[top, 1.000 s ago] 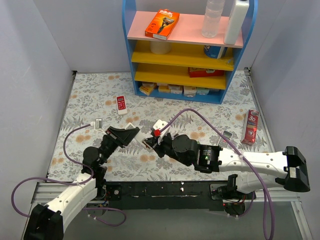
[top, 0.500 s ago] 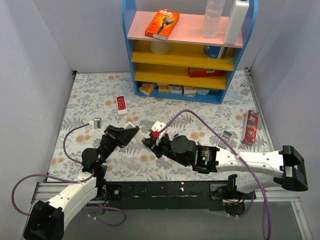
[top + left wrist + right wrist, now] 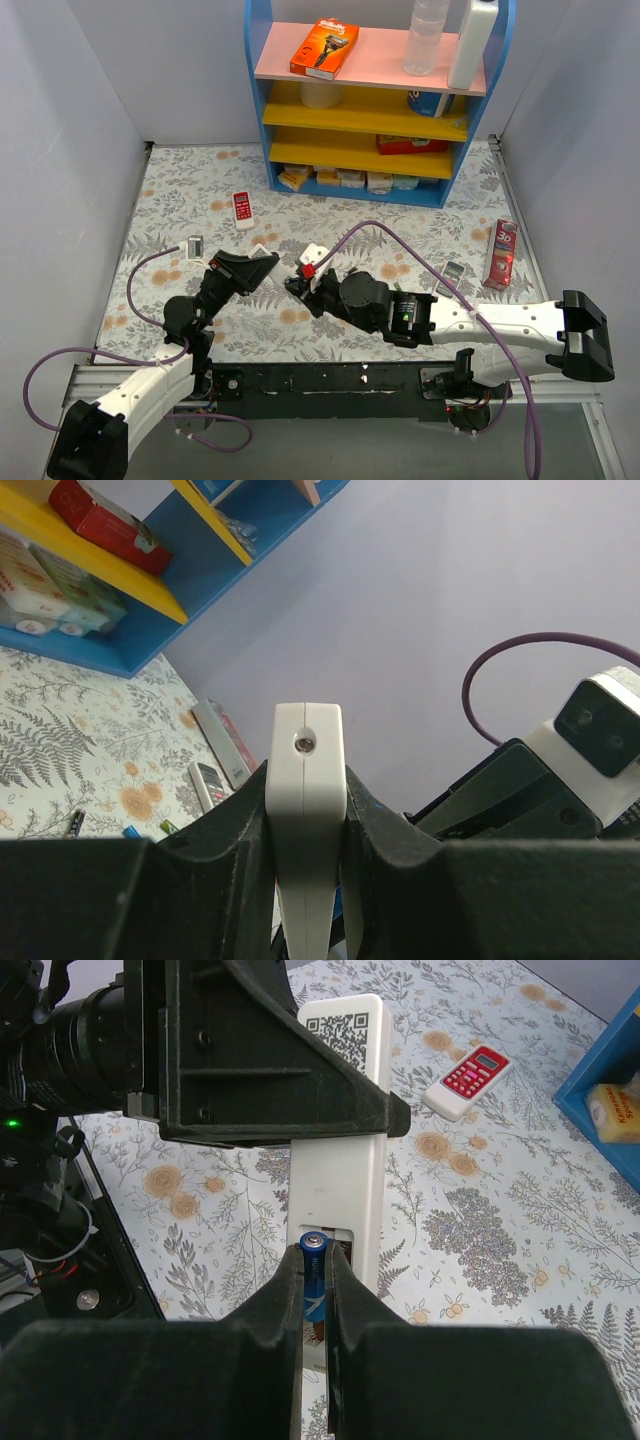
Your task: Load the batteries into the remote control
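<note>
1. My left gripper (image 3: 250, 268) has its jaws clamped across the front and back faces of the white remote control (image 3: 340, 1150). It holds the remote up off the floral worktop (image 3: 400, 235), with the plain back and its QR sticker (image 3: 343, 1026) facing the right wrist camera.
2. My right gripper (image 3: 315, 1295) has its jaws closed on a blue battery (image 3: 314, 1265). The battery's tip sits at the mouth of the open battery bay (image 3: 338, 1245), at the remote's near end. I cannot tell whether it has seated.
3. I judge the battery to be light, hard, smooth and round, so it could roll or twist in the jaws. Gripping it mid-body leaves both ends free to enter the bay.
4. The remote looks like stiff, light plastic. Holding it by the front and back faces, away from the bay, keeps the opening clear.
5. A red-and-white remote (image 3: 242, 209) lies flat on the worktop, well apart from both arms.
</note>
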